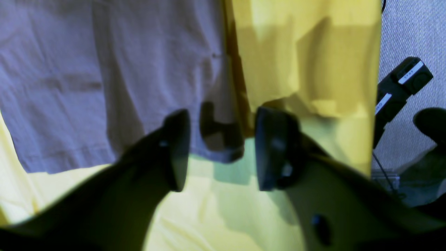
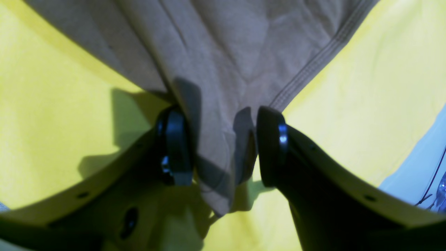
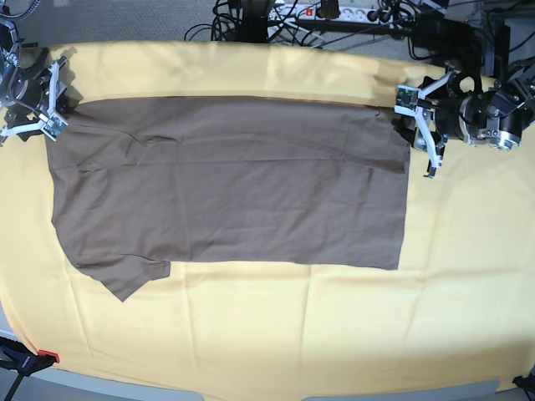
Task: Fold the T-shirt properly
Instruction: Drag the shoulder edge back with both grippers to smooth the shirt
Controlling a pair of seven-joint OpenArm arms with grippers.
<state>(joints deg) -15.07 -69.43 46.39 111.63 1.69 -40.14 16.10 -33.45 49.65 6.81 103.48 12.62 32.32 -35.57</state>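
- We see the T-shirt [image 3: 234,184] lying flat on the large yellow cloth [image 3: 276,334], folded into a broad brown rectangle.
- Its long axis runs side to side across the base view, from one gripper to the other.
- One short sleeve [image 3: 121,276] pokes out at the lower corner on that view's left, pointing toward the near edge; the straight edge on the view's right is the end opposite the sleeve.
- Our left gripper [image 3: 415,125] sits at the far corner of the shirt on the base view's right. In the left wrist view its fingers [image 1: 177,150] stand apart, with the hemmed corner of the T-shirt [image 1: 104,87] hanging between them; the cloth does not look pinched, and the gap is closing.
- Our right gripper [image 3: 43,104] sits at the far corner on the base view's left. In the right wrist view its fingers [image 2: 174,146] are spread too, with a fold of the T-shirt [image 2: 223,62] running down between them and touching the inner face of at least one pad; whether it bears any grip we cannot tell.
- A stitched hem [image 2: 313,66] runs diagonally toward the right gripper's other finger.
- Black cables and a power strip [image 3: 326,12] lie beyond the far edge of the yellow cloth.
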